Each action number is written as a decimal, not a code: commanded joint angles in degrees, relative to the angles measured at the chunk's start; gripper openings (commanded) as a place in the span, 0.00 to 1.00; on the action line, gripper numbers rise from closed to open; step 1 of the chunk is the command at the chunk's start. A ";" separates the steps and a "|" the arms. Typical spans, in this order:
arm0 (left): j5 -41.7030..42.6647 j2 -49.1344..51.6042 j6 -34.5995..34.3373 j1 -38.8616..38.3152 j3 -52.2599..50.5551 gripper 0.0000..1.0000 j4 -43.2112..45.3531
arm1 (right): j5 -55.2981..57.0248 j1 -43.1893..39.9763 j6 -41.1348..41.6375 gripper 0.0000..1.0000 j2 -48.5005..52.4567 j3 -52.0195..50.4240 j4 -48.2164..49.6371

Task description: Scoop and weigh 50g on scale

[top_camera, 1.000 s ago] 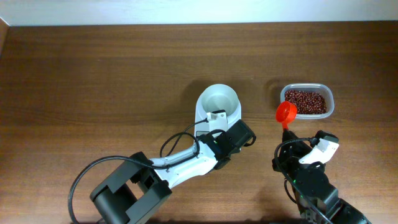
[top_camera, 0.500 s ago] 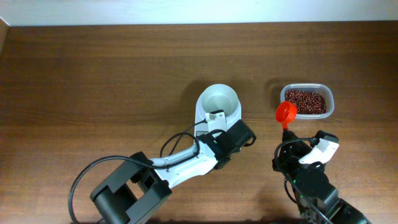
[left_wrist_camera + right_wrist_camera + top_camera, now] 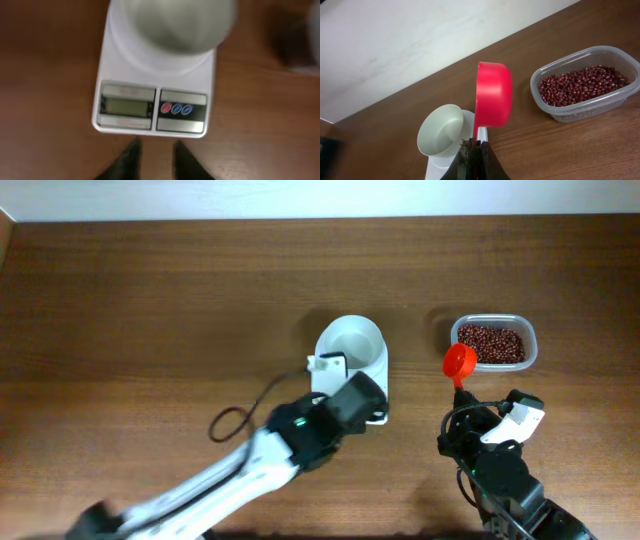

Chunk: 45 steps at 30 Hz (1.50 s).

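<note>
Overhead, the left arm [image 3: 315, 420] covers the scale's [image 3: 352, 342] display [image 3: 125, 106].

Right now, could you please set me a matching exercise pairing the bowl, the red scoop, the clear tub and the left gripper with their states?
Things:
1 bowl
2 red scoop
3 clear tub
4 left gripper

States:
A holds red beans
B held by the right gripper
C empty, on the scale
D open, just short of the scale

Pairs: 1-C, 2-B, 3-A, 4-D
</note>
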 commanded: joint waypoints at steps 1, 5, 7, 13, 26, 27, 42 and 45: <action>-8.02 -10.62 16.48 1.92 0.15 0.59 -4.52 | -0.31 0.28 -0.26 0.04 -0.39 1.18 0.15; -14.05 -18.47 19.41 2.56 0.15 0.99 -13.03 | -0.31 0.31 -0.26 0.04 -0.39 1.18 0.13; -12.09 -20.55 19.41 2.56 0.13 0.99 -15.23 | -0.33 0.28 -0.26 0.04 -0.39 1.18 0.13; -6.29 -22.73 36.00 4.09 0.72 0.99 -12.83 | -1.05 0.31 -0.26 0.04 -0.39 1.18 0.11; 23.85 -22.97 63.12 31.56 13.99 0.99 -18.82 | -12.76 0.28 0.94 0.04 -0.79 1.18 -5.07; 23.82 -22.97 63.12 32.52 13.99 0.99 -19.32 | -12.46 0.28 0.83 0.04 -1.01 1.18 -5.27; -9.94 -22.32 63.17 36.41 13.97 0.99 -15.41 | 24.37 -4.96 0.76 0.04 0.13 1.18 12.20; -14.29 -21.16 63.14 38.93 13.97 0.99 -15.43 | 9.86 -10.45 0.92 0.04 0.17 1.79 18.73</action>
